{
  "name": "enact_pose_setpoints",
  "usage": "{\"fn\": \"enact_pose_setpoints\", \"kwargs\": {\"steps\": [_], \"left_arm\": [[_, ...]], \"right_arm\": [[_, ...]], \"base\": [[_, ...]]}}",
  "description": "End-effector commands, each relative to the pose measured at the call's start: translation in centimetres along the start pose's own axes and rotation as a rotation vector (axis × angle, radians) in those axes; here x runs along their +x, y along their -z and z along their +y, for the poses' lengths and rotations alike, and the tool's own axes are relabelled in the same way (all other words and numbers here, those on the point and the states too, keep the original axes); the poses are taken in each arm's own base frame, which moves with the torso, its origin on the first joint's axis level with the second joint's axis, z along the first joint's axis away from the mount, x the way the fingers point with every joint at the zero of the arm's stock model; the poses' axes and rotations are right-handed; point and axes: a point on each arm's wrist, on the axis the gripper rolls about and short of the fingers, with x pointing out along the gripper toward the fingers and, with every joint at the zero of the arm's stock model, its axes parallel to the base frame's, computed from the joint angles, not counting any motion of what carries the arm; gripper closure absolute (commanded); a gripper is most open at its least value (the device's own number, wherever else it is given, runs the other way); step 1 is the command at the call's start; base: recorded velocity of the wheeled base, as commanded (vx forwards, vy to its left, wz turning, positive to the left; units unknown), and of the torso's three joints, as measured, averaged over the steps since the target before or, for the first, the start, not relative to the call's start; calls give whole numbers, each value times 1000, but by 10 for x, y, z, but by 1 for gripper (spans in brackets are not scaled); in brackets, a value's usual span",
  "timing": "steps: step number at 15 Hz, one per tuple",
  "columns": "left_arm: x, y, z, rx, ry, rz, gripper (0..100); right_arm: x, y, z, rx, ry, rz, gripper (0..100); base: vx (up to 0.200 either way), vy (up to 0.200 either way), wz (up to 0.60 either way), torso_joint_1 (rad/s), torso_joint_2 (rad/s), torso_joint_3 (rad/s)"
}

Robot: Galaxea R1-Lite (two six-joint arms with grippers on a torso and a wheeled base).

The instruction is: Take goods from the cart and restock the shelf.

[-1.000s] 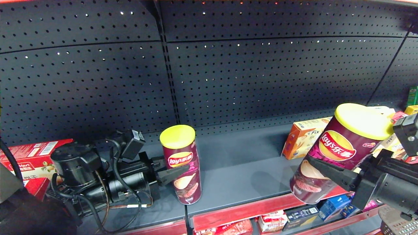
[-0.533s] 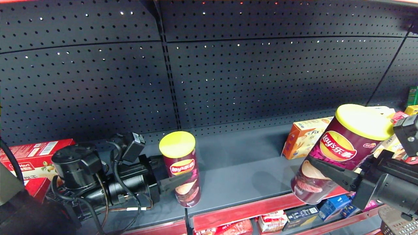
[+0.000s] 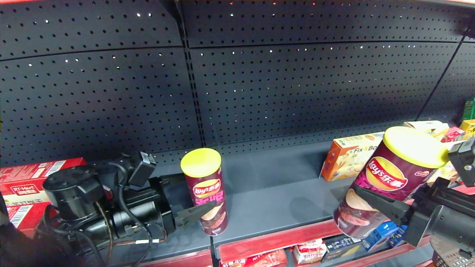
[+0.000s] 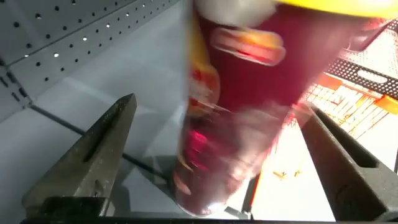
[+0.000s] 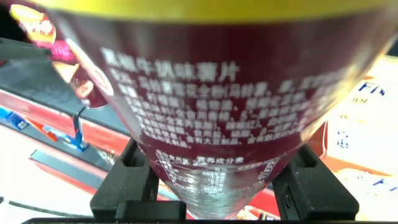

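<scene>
Left gripper [image 4: 217, 112] spread around standing can [image 3: 204, 185] on shelf [image 3: 278, 200]; in head view its far finger hides behind the can. Right gripper [image 5: 214, 171] pinches tilted can [image 3: 389, 174].

Shelf [image 3: 274, 200] and perforated back panel [image 3: 297, 85] look like matt painted metal — dark grey. The upright can [image 3: 205, 193] and the tilted can [image 3: 386, 174] wear glossy printed sleeves under smooth yellow plastic lids [image 3: 200, 161] — the orange box [image 3: 343, 155] is cardboard.

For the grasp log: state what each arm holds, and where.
Right jaws clamp the tilted chip can by its lower body. Left jaws stand open around the upright can, holding nothing.
</scene>
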Motion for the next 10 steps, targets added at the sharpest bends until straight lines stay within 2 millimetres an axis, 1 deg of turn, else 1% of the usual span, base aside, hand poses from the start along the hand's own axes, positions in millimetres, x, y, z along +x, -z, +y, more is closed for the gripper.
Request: {"fn": "enact_pose_setpoints", "kwargs": {"steps": [1,3,4,6,9,10], "left_arm": [[-18,-8,-3,15,-36,-27,0],[-37,-14,-6,8,-81,-52,0],[-48,-18,-12,-4,-93,-72,0],[-64,-22,-24,-19,-132,-97,0],[-78,-23,-39,-38,-243,-131,0],[-78,-23,-39,-38,-243,-131,0]], "right_arm": [[-2,0,-1,0,6,-2,100],[-4,2,-2,1,12,1,100],[-5,3,-2,1,15,3,100],[-4,4,-5,1,36,8,100],[-4,1,-6,1,46,0,100],[-4,1,-6,1,46,0,100]], "base": [[0,0,0,0,0,0],[0,0,0,0,0,0],[0,0,0,0,0,0],[0,0,0,0,0,0],[0,0,0,0,0,0],[0,0,0,0,0,0]]}}
